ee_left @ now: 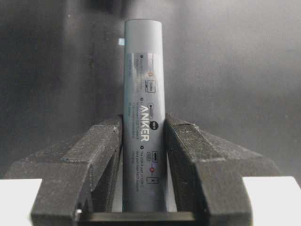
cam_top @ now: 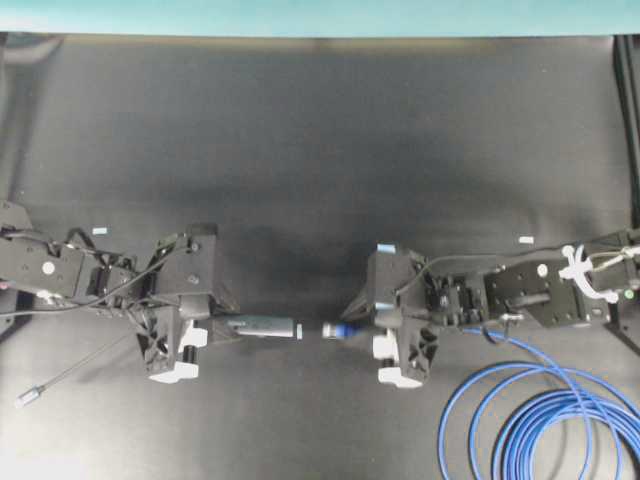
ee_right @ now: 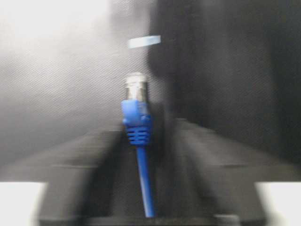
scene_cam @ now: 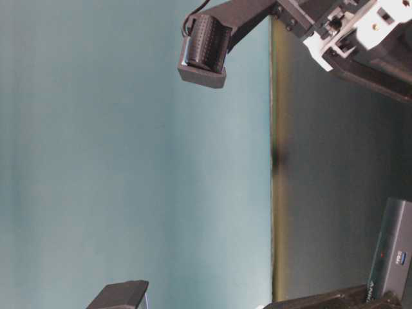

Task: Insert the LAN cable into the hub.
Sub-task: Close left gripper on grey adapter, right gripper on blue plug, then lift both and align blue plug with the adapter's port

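The hub [cam_top: 265, 326] is a slim dark-grey bar with a light label, lying level and pointing right. My left gripper [cam_top: 225, 326] is shut on its rear half. In the left wrist view the hub [ee_left: 143, 94] stands between both fingers of the left gripper [ee_left: 143, 123], which press its sides. The bright-blue LAN cable plug [cam_top: 335, 329] sticks out of my right gripper [cam_top: 366, 326] toward the hub's end, a small gap apart. The right wrist view is blurred. There the LAN cable [ee_right: 137, 120] runs between the close-set fingers of the right gripper [ee_right: 141, 126], silvery tip forward.
The rest of the blue cable lies coiled [cam_top: 545, 415] at the front right. The hub's thin grey cord [cam_top: 75, 370] trails left to a small plug [cam_top: 28, 396]. Small pale tape marks [cam_top: 100, 231] [cam_top: 526, 239] sit on the dark mat.
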Controlling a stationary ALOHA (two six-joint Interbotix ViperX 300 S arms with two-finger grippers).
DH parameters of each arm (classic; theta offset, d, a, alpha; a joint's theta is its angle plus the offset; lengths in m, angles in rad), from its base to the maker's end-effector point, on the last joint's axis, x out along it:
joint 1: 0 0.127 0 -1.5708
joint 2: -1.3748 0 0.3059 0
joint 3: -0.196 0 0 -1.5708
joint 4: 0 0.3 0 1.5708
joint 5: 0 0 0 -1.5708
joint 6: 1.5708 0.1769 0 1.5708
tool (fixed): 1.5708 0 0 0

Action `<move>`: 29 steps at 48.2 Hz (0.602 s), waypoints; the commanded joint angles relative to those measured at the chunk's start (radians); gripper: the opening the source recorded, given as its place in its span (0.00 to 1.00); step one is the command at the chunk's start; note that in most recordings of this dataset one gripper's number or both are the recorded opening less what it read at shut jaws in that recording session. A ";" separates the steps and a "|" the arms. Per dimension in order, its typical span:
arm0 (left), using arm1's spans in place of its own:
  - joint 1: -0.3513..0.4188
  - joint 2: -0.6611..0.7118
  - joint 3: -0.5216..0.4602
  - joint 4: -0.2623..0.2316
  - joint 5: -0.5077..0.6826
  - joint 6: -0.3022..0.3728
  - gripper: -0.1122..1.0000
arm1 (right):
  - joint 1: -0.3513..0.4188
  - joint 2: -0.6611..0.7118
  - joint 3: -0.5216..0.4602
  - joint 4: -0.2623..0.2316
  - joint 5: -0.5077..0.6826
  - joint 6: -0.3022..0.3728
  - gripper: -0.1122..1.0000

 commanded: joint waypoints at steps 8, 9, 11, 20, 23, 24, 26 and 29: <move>-0.002 -0.034 -0.046 0.002 0.060 0.026 0.36 | 0.011 -0.058 0.015 0.040 0.009 0.032 0.21; 0.000 -0.038 -0.054 0.002 0.067 0.031 0.36 | 0.011 -0.071 0.012 0.040 0.012 0.037 0.21; 0.002 -0.046 -0.061 0.003 0.075 0.044 0.36 | 0.011 -0.094 0.006 0.040 0.018 0.041 0.21; 0.017 -0.075 -0.067 0.003 0.060 0.106 0.36 | 0.009 -0.158 -0.037 0.040 0.064 0.044 0.21; 0.017 -0.075 -0.069 0.003 0.052 0.120 0.36 | 0.009 -0.164 -0.049 0.038 0.064 0.044 0.21; 0.017 -0.075 -0.069 0.003 0.049 0.121 0.36 | 0.009 -0.164 -0.054 0.040 0.064 0.044 0.21; 0.017 -0.075 -0.069 0.003 0.043 0.126 0.36 | 0.009 -0.163 -0.058 0.038 0.064 0.044 0.21; 0.017 -0.075 -0.069 0.003 0.038 0.126 0.36 | 0.009 -0.161 -0.063 0.040 0.064 0.044 0.21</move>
